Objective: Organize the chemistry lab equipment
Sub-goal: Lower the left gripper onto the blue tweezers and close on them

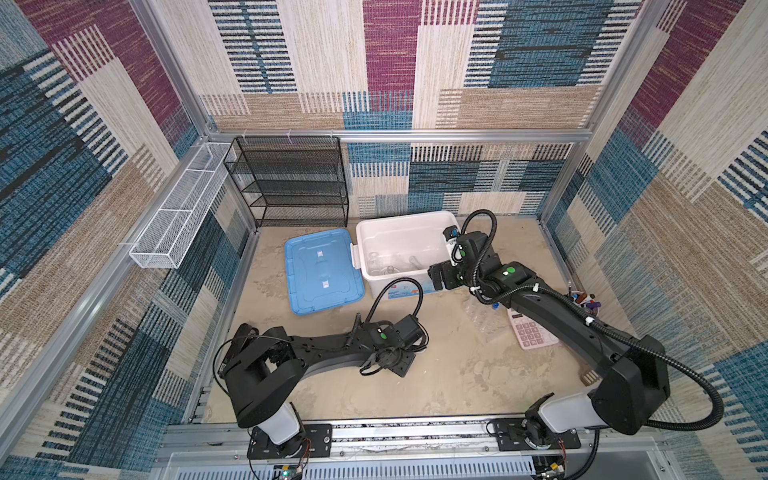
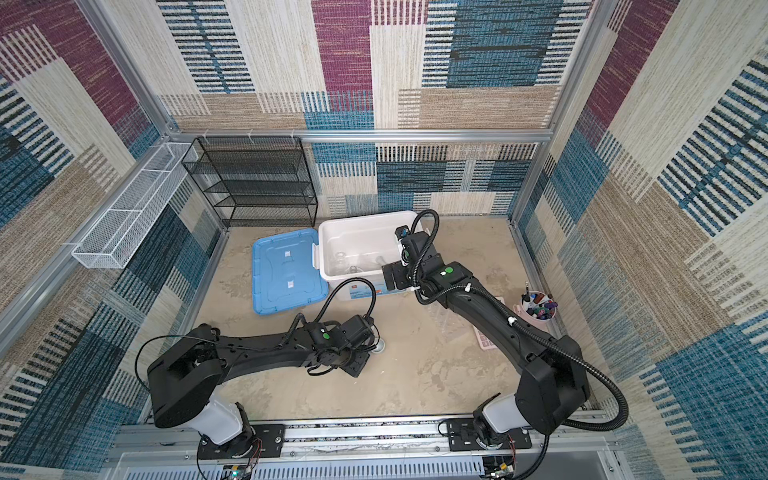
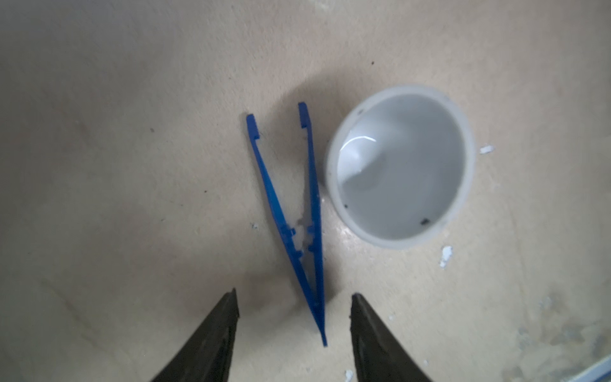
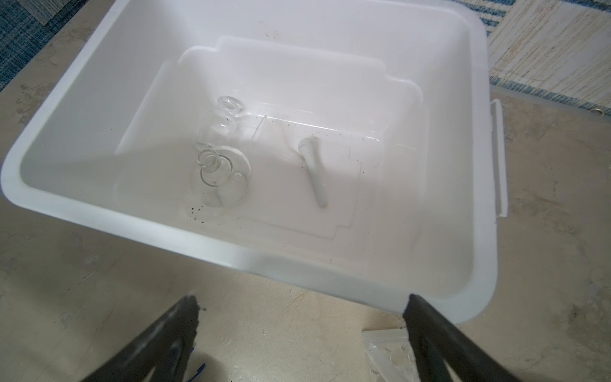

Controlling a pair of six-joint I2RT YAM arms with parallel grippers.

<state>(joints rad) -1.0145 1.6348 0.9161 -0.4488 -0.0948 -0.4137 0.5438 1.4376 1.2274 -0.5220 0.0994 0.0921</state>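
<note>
Some gear (flask [image 4: 220,178], pestle [image 4: 314,168]) sits in bin [image 4: 99,82]; tweezers [image 3: 313,185], mortar [image 3: 400,165] lie on bench [image 3: 132,165]. Left hand [image 3: 294,294] half-open astride tweezers, gripping nothing; right hand [image 4: 301,298] wide, empty.

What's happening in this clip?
Two arms are packing lab gear into a white bin. The left end effector is down over the blue tweezers, which lie on the table beside the white mortar. Its jaws stand apart on either side of the joined end, not yet gripping. The right end effector hangs open and empty at the bin's near rim. A glass flask and the pestle are already inside; the blue lid rests beside the bin.
</note>
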